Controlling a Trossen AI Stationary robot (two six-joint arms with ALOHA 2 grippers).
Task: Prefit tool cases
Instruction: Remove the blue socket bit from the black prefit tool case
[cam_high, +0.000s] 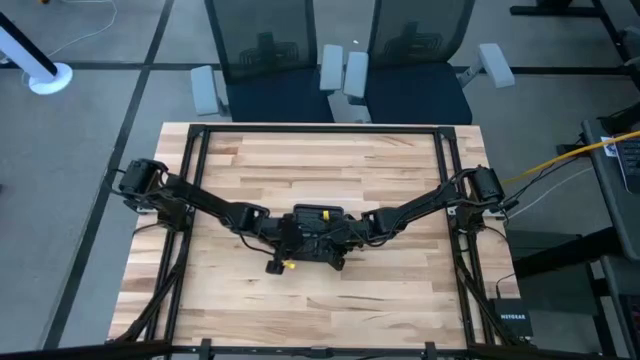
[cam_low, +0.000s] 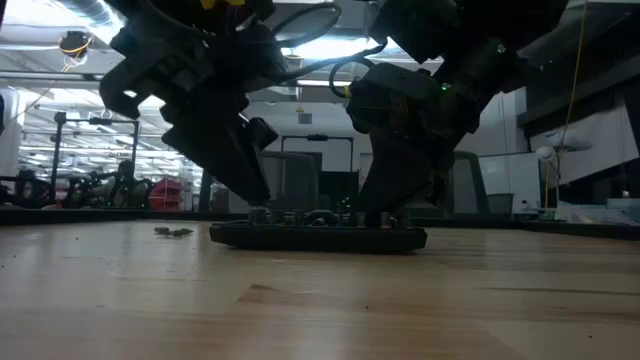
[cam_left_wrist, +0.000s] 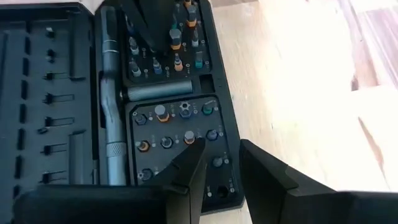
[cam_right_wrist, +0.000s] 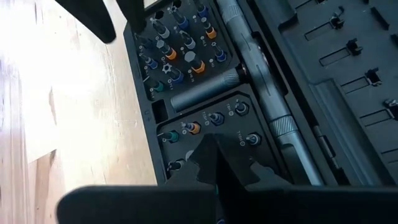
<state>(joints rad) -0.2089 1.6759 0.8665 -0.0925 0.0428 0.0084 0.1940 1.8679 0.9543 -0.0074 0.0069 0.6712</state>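
The black tool case (cam_high: 318, 245) lies open and flat on the wooden table, both halves down (cam_low: 320, 238). One half is a tray (cam_left_wrist: 174, 124) of small bits with a metal driver handle (cam_left_wrist: 111, 124). The other half is an empty slotted lid (cam_left_wrist: 50, 93). My left gripper (cam_left_wrist: 221, 165) is open and astride the tray's outer long edge: one finger over the bit holes, the other over bare table. My right gripper (cam_right_wrist: 214, 158) is shut, its tips down among the bits (cam_right_wrist: 193, 127) at the tray's other end. My left gripper stands with one finger (cam_left_wrist: 189, 168) above the tray's bit holes and the other outside the tray's edge (cam_left_wrist: 227, 180); I cannot tell whether either finger touches the case. My right gripper's shut fingertips (cam_right_wrist: 208, 146) come slanting down from the table's right side onto the bit tray. The fingers themselves hide the place of contact. The case stays flat on the table.
A few loose bits (cam_low: 172, 231) lie on the table left of the case. A black box marked NETGEAR (cam_high: 512, 320) sits beyond the table's right near corner. Two office chairs (cam_high: 265, 50) stand behind the far edge. Bare wood surrounds the case.
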